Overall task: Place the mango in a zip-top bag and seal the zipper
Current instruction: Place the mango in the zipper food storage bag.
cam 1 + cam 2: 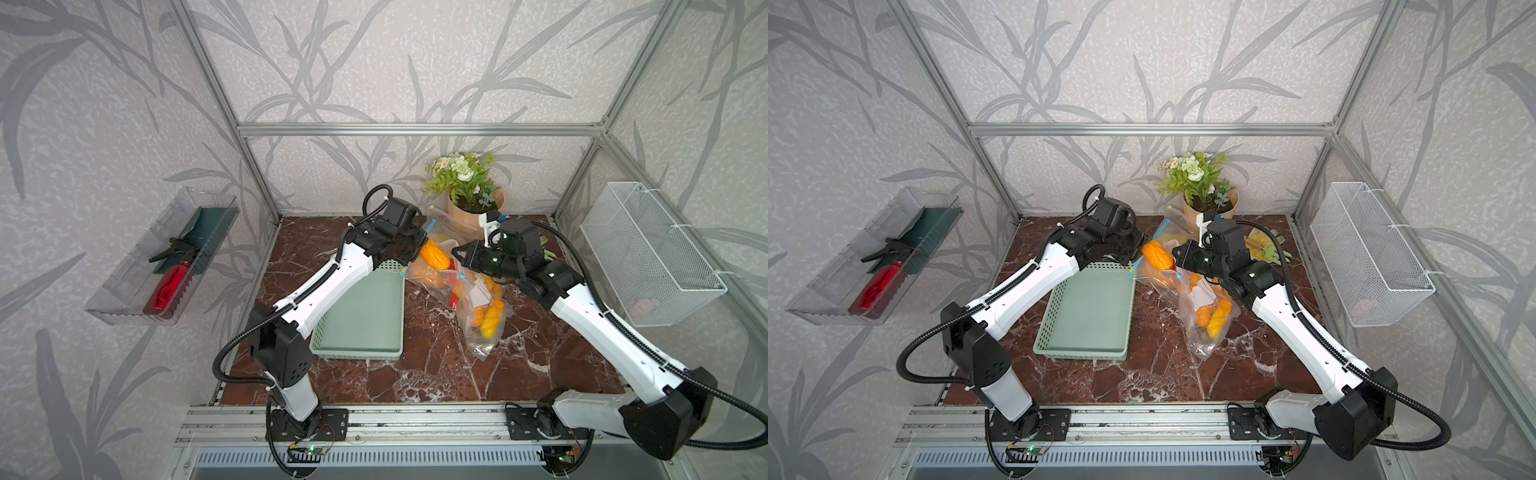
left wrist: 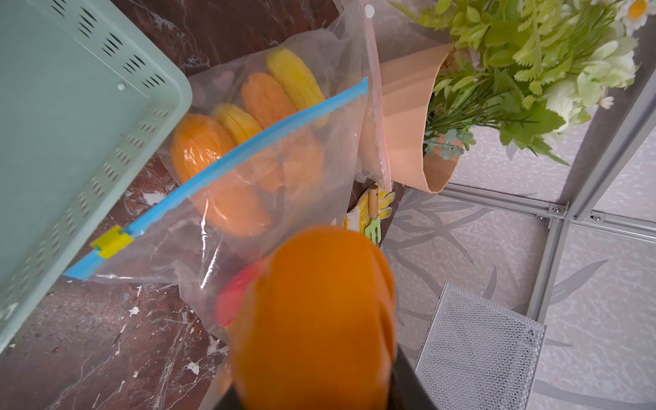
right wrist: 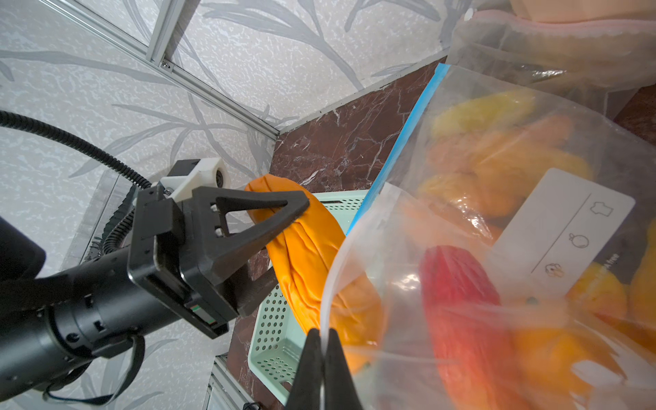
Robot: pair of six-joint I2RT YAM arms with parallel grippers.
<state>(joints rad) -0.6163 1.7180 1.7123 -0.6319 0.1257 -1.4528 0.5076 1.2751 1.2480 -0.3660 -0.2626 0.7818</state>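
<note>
While the mango (image 3: 305, 255) is clamped in the left gripper (image 3: 289, 243), jaws part-open around it, at the mouth of the zip-top bag (image 3: 408, 227), it is not yet inside: insertion and sealing are outstanding. Bag rim is pinched by the fully closed right gripper (image 3: 321, 337). Already contained there: red and orange fruit (image 3: 458, 301); a neighbouring blue-strip bag (image 2: 319, 117) is filled with mangoes (image 2: 202, 142); green basket (image 1: 365, 316) is seen empty

The front of the table (image 1: 436, 374) is bare, with room to pass. Further back, the green basket (image 1: 365, 320), zip-top bags (image 1: 478, 328) and flower pot (image 1: 469, 214) crowd together.
</note>
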